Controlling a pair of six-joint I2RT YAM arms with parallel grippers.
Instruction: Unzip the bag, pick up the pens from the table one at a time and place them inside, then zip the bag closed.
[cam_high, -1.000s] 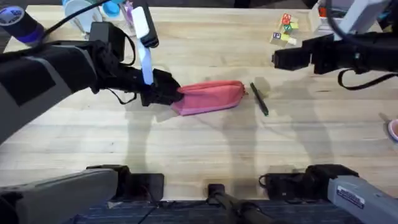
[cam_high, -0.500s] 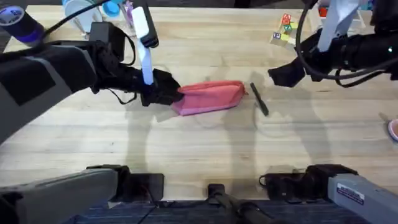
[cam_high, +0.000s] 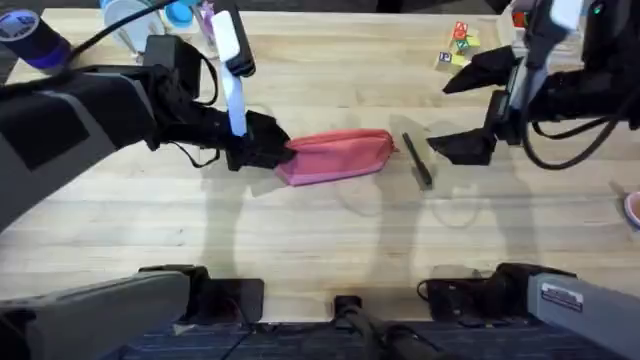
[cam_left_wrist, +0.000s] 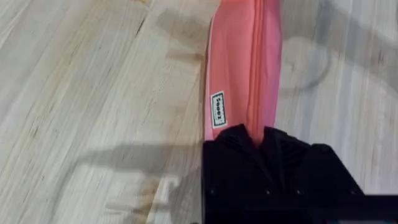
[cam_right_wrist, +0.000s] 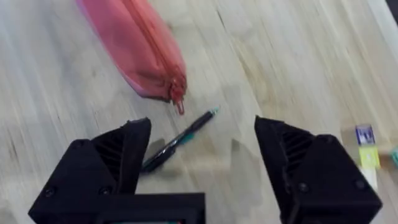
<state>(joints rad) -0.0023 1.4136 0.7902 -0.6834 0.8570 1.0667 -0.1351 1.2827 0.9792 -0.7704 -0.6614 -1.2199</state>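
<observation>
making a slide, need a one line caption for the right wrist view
Open right end effector above a dark pen lying beside the zipper-pull end of the pink pouch on the wooden table.

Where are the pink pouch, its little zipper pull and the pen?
pink pouch (cam_high: 335, 157), overhead view, middle of its fabric side.
zipper pull (cam_right_wrist: 179, 107), right wrist view, the small red tab.
pen (cam_right_wrist: 177, 140), right wrist view, mid-barrel.
</observation>
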